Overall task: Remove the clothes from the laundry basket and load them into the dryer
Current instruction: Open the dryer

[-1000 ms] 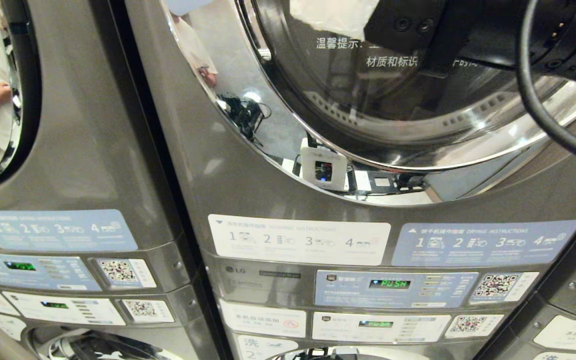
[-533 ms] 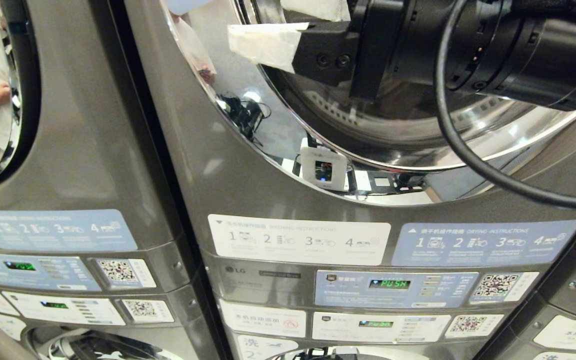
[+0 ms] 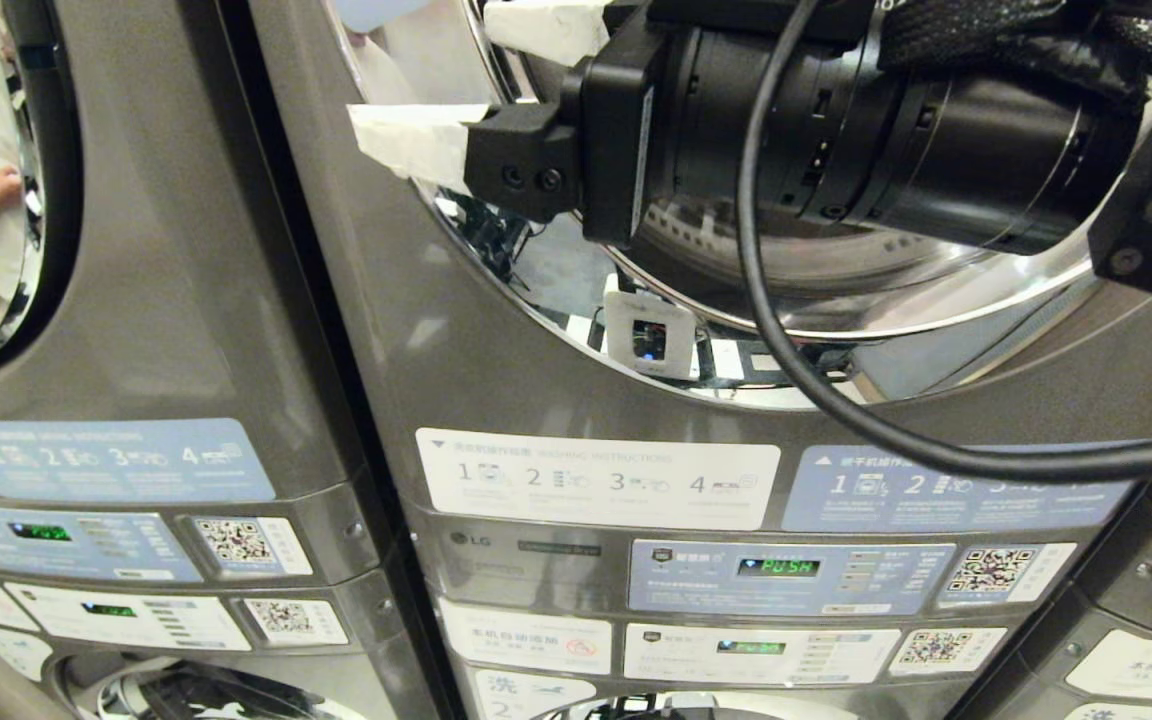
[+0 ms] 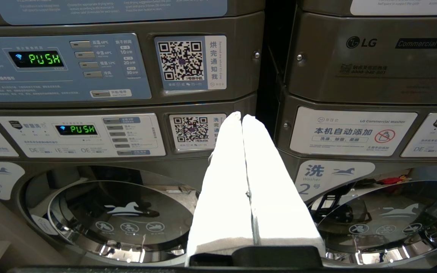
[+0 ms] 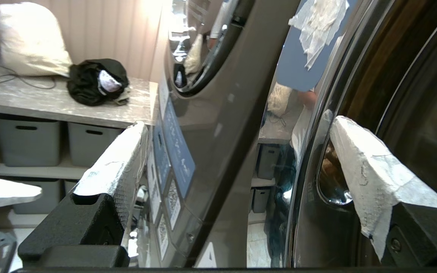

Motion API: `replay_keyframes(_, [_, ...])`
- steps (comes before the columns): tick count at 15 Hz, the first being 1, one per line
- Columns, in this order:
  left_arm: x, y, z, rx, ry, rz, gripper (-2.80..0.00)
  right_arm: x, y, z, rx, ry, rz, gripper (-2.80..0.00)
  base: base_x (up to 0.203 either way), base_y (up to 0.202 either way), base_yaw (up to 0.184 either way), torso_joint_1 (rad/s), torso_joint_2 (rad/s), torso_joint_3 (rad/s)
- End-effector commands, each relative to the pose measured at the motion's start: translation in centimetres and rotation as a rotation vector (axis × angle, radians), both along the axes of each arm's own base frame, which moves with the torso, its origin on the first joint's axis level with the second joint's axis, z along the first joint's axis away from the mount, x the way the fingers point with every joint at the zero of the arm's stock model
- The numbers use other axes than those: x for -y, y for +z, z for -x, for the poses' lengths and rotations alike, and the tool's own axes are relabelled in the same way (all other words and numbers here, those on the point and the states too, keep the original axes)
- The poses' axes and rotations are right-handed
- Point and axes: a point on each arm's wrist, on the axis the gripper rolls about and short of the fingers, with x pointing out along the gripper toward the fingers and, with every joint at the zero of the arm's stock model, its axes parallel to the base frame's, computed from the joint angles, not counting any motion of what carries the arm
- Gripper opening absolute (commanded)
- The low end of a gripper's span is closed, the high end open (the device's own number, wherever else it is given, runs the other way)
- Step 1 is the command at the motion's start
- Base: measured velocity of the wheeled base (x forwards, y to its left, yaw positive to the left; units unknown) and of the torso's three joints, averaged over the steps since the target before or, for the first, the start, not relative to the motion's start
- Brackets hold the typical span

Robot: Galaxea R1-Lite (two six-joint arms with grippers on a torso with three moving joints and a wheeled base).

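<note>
We've got the right gripper [image 3: 481,85] spread wide and empty at the LG dryer [image 3: 696,560] door, display [image 3: 779,567] reading PUSH, left gripper [image 4: 242,117] pinched together.

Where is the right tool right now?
In the head view the right tool is at the top, in front of the upper dryer door at its left rim, with the white-wrapped fingers spread open and nothing between them.

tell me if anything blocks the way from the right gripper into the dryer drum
Yes: the dryer door looks shut, its glass and chrome rim standing between the open, empty right gripper and the drum.
</note>
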Motion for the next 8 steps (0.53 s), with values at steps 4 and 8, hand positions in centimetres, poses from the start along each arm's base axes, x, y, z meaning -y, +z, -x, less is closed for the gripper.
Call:
replay_keyframes(4, [0.00, -0.04, 0.01, 0.001, 0.000, 0.000, -2.80, -0.61, -0.25, -0.23, -0.006, -0.034, -0.001, 0.00, 0.000, 0.000, 0.000, 0.000, 0.00, 0.000])
replay_keyframes(8, [0.00, -0.01, 0.01, 0.002, 0.000, 0.000, -2.80, -0.50, -0.11, -0.05, -0.005, -0.028, -0.003, 0.00, 0.000, 0.000, 0.000, 0.000, 0.00, 0.000])
